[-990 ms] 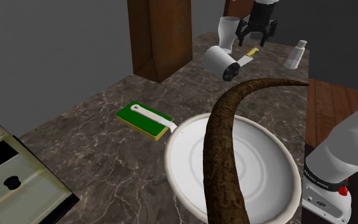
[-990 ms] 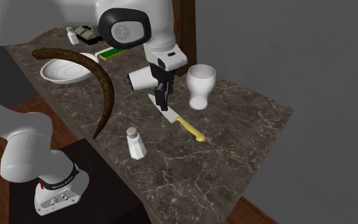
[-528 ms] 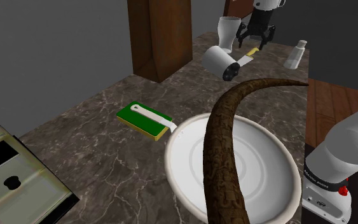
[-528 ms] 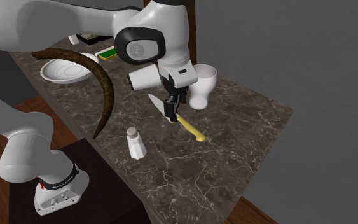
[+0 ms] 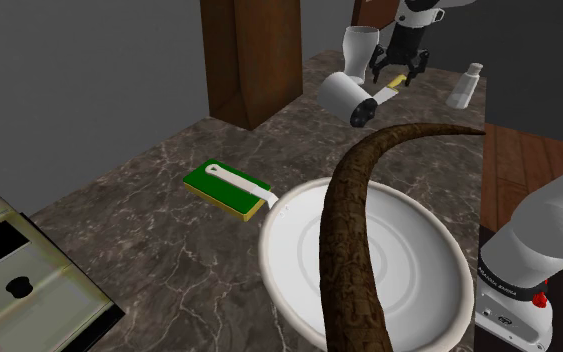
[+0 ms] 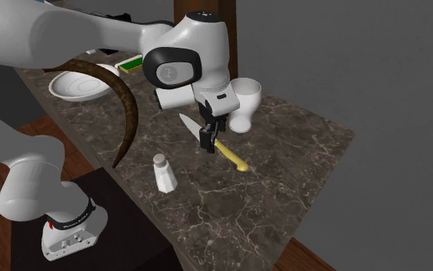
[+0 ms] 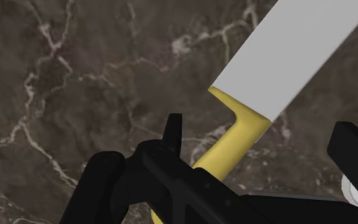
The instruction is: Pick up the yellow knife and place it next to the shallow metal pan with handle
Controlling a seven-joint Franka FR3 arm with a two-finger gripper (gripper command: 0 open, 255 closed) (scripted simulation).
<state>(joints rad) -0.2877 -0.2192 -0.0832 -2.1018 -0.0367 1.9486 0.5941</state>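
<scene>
Where gripper straddles knife, wrist cam shows fingers apart

The gripper stands open astride the knife at its yellow handle; the pale grey blade runs from the handle toward one o'clock across the dark marbled counter.

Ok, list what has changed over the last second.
The gripper came down and along the yellow-handled knife, from above the blade to where blade meets handle. Its open fingers now straddle the handle, with nothing grasped. The knife, white goblet, tipped cup and shaker stayed put.
</scene>
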